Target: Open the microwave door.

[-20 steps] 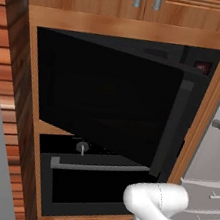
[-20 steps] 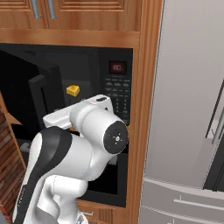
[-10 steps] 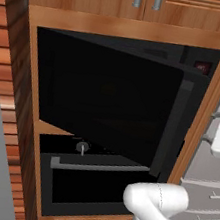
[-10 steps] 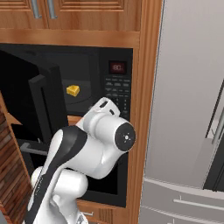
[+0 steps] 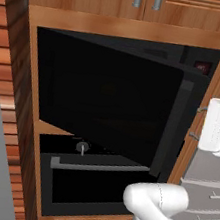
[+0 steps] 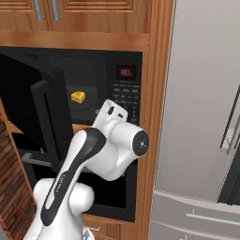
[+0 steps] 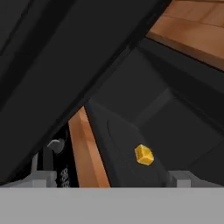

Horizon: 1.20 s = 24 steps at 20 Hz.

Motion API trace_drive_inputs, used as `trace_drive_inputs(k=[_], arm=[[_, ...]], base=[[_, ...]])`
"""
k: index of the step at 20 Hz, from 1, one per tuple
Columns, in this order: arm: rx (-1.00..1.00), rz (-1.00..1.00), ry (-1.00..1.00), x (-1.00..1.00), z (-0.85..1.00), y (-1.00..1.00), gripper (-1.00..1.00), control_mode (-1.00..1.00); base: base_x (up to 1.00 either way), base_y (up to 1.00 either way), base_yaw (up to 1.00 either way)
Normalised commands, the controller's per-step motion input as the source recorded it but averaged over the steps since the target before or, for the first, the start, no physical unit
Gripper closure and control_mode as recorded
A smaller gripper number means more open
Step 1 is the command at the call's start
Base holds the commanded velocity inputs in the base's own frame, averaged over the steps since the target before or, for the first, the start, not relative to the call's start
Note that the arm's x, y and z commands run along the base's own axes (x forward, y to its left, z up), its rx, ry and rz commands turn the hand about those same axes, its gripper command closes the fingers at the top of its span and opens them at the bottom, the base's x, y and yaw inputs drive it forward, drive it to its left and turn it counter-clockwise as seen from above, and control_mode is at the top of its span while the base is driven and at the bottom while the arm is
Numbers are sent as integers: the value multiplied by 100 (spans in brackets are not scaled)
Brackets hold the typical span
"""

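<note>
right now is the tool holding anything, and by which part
No, it is holding nothing. The hand view looks past the swung-open microwave door into the cavity at a small yellow block; nothing visibly sits between the tips, and the fingers are barely in view.

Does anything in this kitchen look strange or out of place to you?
One thing: a small yellow block sits alone inside the microwave, on the dark floor of its cavity, with no plate or container under it. The microwave door stands swung open on its left side. Nothing looks spilled or broken.
</note>
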Motion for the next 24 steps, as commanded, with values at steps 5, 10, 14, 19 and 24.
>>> trace_drive_inputs(k=[5, 10, 14, 19, 24], arm=[[-1, 31, 0, 31, -4, 18, -100, -100], [0, 29, -4, 50, -17, 34, -100, -100], [-1, 19, -8, 60, -25, 49, -100, -100], [-2, 17, -4, 4, -9, 54, -100, -100], [-1, 25, -6, -78, 0, 62, -100, -100]], base=[[0, 0, 0], [0, 0, 0], [0, 0, 0], [0, 0, 0], [0, 0, 0]])
